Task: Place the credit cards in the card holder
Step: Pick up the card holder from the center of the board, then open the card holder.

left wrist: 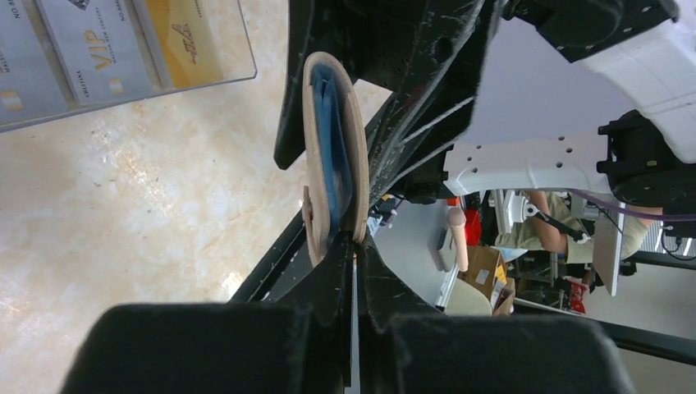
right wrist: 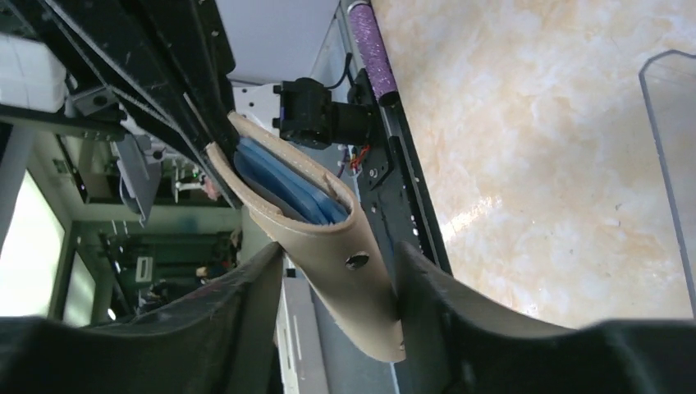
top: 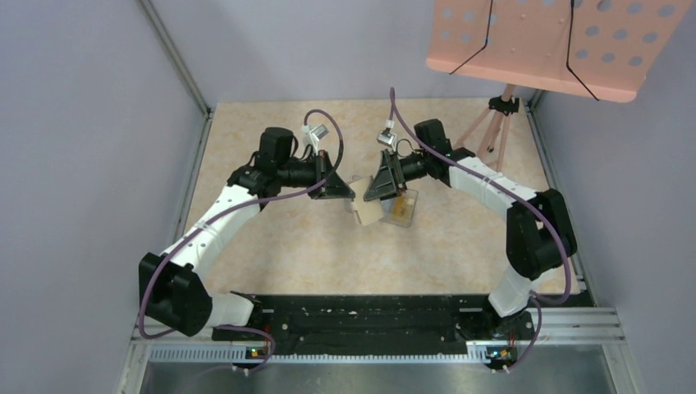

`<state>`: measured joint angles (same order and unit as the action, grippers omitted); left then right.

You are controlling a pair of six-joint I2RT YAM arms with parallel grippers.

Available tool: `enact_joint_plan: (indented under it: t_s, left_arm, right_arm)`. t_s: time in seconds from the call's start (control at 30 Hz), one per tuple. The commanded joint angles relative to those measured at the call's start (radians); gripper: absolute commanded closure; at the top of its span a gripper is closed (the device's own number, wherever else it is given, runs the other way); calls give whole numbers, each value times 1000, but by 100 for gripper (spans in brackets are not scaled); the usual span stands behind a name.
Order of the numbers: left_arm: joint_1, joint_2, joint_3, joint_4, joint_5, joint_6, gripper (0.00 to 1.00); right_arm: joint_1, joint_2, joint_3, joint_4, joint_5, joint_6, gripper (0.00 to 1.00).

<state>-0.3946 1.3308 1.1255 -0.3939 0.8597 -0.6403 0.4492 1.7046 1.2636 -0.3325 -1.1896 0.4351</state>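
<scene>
Here the left hand [left wrist: 354, 246] is pressed together on one edge of the card holder [left wrist: 332, 156], holding it above the middle of the table [top: 328, 246]. The right hand [right wrist: 341, 261] straddles its tan faces; I cannot tell whether it squeezes. The credit cards [left wrist: 90, 49] lie in a clear tray [top: 411, 199] just beside it, toward the table's right edge.

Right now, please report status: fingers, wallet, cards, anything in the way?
Left fingers shut on wallet edge. Right fingers either side of it, grip unclear. Cards in clear tray. Nothing blocking seen.
</scene>
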Motion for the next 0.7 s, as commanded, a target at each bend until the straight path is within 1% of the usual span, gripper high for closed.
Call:
enact_joint_plan:
  t_s: [0.0,0.03,0.07,0.1,0.13,0.17,0.2,0.23,0.27,0.3,0.33,0.4,0.5,0.57,0.67]
  left_arm:
    - [-2,-27,12,111,16,-53,100]
    - [-2,-27,13,111,9,-56,99]
    - [-3,-26,16,102,-4,-51,96]
    - [-3,-27,22,86,-28,-46,91]
    - [-1,-29,25,73,-49,-41,85]
    - [-1,-33,28,59,-74,-35,72]
    - [0,-40,29,45,-108,-32,57]
    - [2,-47,27,32,-126,-30,47]
    - [2,-52,23,29,-142,-28,38]
    - [2,-59,16,27,-153,-29,32]
    - [3,-64,7,29,-161,-32,28]
    - [7,-72,-15,51,-159,-43,26]
    - [7,-69,-41,94,-124,-71,26]
    - [7,-65,-43,89,-121,-74,25]
    - [8,-76,-30,35,-178,-41,25]
  right_arm:
    - [-1,-79,-41,256,-98,172,58]
    - [-1,-79,-41,259,-95,181,71]
    - [-1,-77,-39,257,-91,184,80]
    - [-1,-74,-36,253,-89,184,87]
    - [-2,-72,-34,249,-82,184,93]
    - [-4,-71,-31,248,-74,186,98]
    - [-4,-69,-24,248,-66,189,100]
    - [-5,-71,-18,249,-44,193,100]
    - [-10,-74,-7,253,-24,199,100]
    - [-14,-80,-1,261,-3,211,100]
    - [-16,-85,3,278,10,225,100]
    - [-26,-93,3,336,24,279,100]
    - [-38,-101,-15,471,23,382,100]
    - [-45,-102,-23,531,21,435,100]
    - [-56,-114,-17,524,39,444,100]
